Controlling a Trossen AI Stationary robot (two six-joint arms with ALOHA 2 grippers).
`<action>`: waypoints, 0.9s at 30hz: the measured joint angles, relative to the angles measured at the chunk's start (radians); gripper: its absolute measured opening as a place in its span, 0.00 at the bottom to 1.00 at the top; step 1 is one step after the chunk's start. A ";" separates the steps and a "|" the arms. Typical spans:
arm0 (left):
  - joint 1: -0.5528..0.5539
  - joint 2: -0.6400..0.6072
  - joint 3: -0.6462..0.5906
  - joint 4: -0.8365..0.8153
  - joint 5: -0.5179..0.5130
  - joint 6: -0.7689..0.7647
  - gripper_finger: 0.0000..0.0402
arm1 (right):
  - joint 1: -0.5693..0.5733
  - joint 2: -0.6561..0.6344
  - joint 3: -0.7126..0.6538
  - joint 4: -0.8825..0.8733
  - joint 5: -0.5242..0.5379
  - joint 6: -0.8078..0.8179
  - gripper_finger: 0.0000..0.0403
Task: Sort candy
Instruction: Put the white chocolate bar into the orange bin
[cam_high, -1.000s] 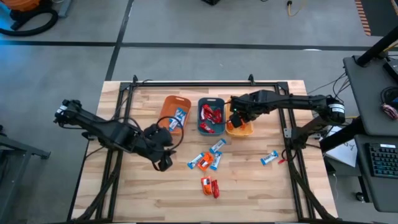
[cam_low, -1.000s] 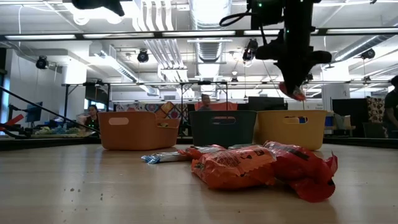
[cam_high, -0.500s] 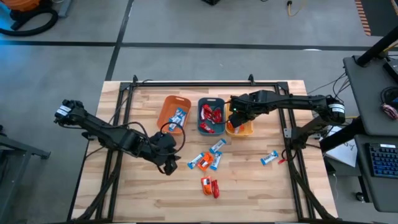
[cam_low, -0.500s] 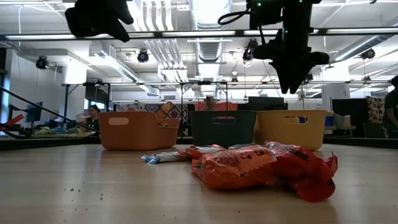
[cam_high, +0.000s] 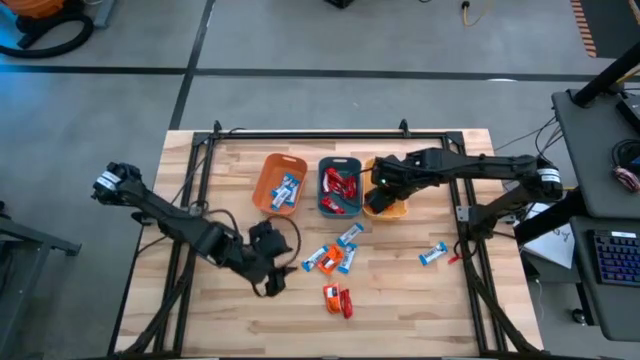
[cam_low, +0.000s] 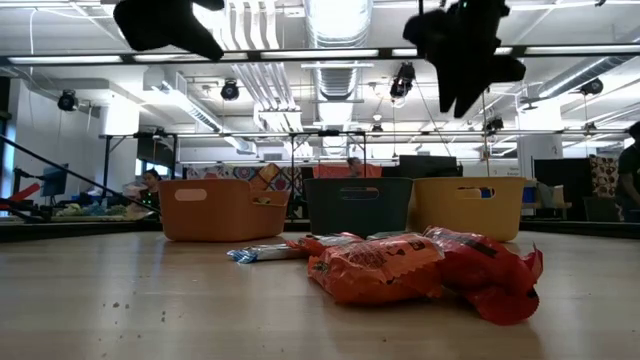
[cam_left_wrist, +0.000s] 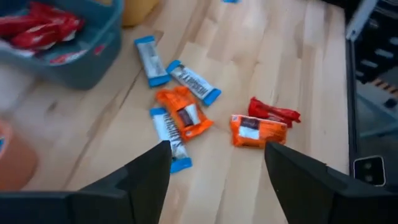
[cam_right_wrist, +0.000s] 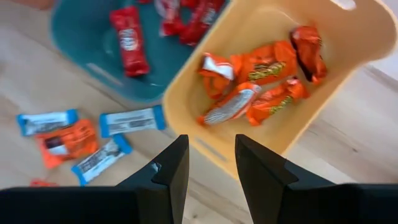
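Note:
Loose wrapped candies lie flat on the table: a blue-and-white and orange cluster, an orange and red pair, and one blue-and-white candy toward the right edge. My left gripper hovers open above the table, left of the cluster and the pair, touching nothing. My right gripper hangs open above the yellow-orange bin, which holds orange candies. In the low view both grippers hang well above the table.
The three bins stand side by side past mid-table: the orange bin holds blue-and-white candies, the teal bin holds red ones, and the yellow-orange bin is rightmost. A dark metal frame lines the table edges. Bare wood lies toward the near edge.
My left gripper has travelled toward the near edge and to the right, nearing the loose candies. A candy that my right gripper held at its fingertips above the yellow-orange bin is gone from them; the gripper has let go and risen.

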 joint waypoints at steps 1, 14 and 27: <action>-0.008 0.018 -0.003 0.021 -0.007 0.012 0.60 | 0.013 -0.005 0.006 0.001 0.008 0.004 0.31; -0.009 0.343 -0.021 0.170 -0.067 0.028 0.59 | 0.146 -0.034 0.010 0.054 0.077 0.057 0.31; 0.024 0.489 -0.021 0.229 -0.126 0.027 0.55 | 0.169 -0.033 0.009 0.079 0.079 0.091 0.31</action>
